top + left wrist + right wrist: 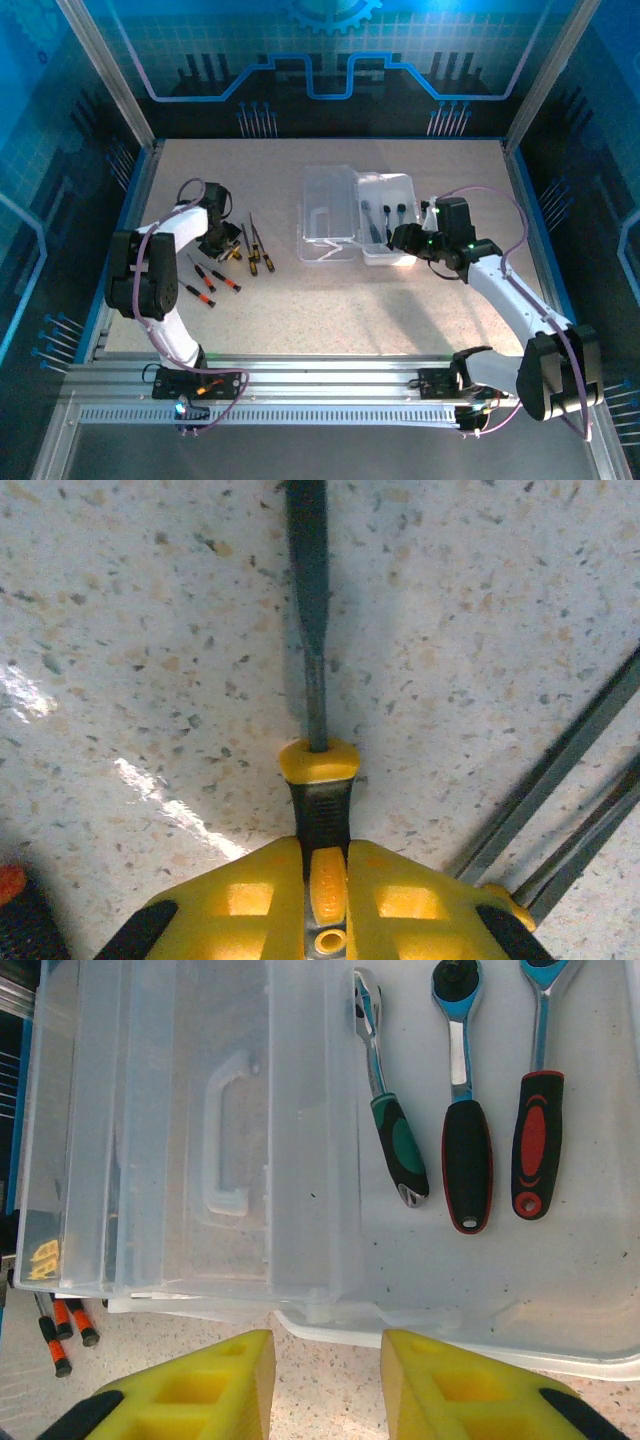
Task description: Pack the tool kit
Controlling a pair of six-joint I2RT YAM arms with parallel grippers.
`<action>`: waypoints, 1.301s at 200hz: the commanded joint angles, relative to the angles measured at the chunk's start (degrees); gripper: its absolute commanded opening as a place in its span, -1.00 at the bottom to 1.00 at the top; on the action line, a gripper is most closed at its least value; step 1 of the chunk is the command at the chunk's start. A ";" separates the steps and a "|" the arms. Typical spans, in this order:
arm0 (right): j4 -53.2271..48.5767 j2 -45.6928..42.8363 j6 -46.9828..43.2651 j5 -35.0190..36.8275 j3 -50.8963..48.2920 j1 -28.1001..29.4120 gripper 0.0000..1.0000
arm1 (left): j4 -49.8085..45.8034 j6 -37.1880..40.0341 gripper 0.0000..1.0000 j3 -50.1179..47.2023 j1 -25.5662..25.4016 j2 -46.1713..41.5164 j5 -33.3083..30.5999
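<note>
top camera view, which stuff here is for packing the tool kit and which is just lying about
For the job: clear case, three ratchet wrenches inside, loose screwdrivers, yellow-handled screwdriver in the left gripper.
Just there: speckled table, blue backdrop, aluminium rail.

A pale speckled worktop (330, 300) lies inside a blue rim (200, 140). Behind the worktop rises a blue panel (450, 40), seemingly printed with circuit lines. A ribbed metal rail (330, 385) borders the worktop's near edge.
</note>
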 commanded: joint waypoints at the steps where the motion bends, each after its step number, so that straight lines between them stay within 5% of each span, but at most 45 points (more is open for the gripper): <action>1: -1.55 -1.22 0.51 0.12 0.62 -0.59 -0.31 | -0.34 3.97 -0.74 1.18 0.45 -0.20 2.13; 50: -1.71 -1.75 0.58 0.29 0.89 -0.58 -0.31 | -2.62 7.56 -0.75 0.30 0.44 -1.94 1.56; 165: -1.60 -1.05 0.38 -0.33 1.99 -0.58 -0.29 | -4.06 8.36 -0.22 3.11 0.97 2.12 -1.65; 226: -1.01 -0.25 0.73 -0.73 2.66 -0.54 -0.28 | -2.89 8.36 -0.44 3.58 1.24 6.46 -2.75; 260: -0.87 -0.12 0.99 -1.51 2.93 -0.57 -0.27 | -2.49 9.10 -0.72 2.78 1.44 5.78 -2.77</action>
